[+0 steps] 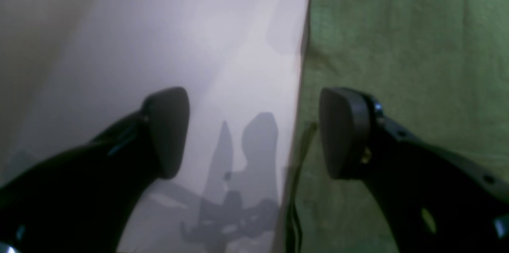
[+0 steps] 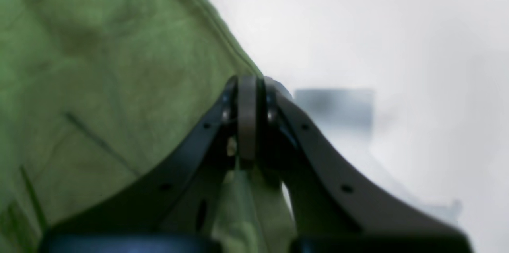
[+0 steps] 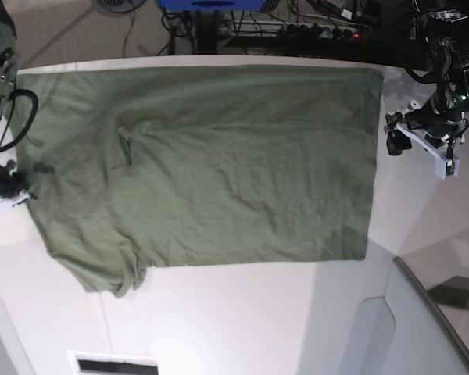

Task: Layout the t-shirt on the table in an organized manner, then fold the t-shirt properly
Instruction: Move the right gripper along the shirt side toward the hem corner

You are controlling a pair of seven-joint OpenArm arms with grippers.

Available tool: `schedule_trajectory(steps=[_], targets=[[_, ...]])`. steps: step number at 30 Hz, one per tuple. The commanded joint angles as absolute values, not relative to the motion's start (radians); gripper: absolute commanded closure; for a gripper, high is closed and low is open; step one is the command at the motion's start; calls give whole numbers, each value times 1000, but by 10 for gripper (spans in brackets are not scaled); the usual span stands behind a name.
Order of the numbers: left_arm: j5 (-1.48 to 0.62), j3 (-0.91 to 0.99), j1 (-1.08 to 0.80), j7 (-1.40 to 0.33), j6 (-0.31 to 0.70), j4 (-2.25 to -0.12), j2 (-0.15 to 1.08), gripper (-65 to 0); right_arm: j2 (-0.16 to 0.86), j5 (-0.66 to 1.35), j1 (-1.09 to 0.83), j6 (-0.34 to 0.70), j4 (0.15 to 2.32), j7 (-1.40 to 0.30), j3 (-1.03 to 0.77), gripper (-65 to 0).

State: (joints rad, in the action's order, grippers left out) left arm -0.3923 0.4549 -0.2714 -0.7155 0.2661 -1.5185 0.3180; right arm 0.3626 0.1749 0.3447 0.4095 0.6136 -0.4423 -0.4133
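Shirt edge is getting pinched on the left of the base view: the right gripper is squeezing its jaws tight on the t-shirt. The shirt is lying spread out, mostly flat, on the table. Over on the right, the left gripper is hanging with jaws wide apart, just beside the shirt's edge. Folding is looking not yet begun.

Wrist views soft and blurred; overhead view evenly lit
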Motion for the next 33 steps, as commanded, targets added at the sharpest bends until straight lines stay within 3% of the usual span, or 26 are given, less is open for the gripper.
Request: schedule_trajectory(steps=[1,13,21,33], targets=[[-398,460,-265,-696,269,-1534,334,-494,389,185,351,414,680,-441,-420,0],[-398,456,-245,-694,269,-1529,334,-494,263,185,177,417,1136,-751,-483,0],[-398,456,-237,-694,269,-1503,334,-494,186,185,73,417,1343,-857,-509,0],[-398,456,-237,-694,269,-1503,334,-494,111,182,7,412,1431,-1040,-558,-9]])
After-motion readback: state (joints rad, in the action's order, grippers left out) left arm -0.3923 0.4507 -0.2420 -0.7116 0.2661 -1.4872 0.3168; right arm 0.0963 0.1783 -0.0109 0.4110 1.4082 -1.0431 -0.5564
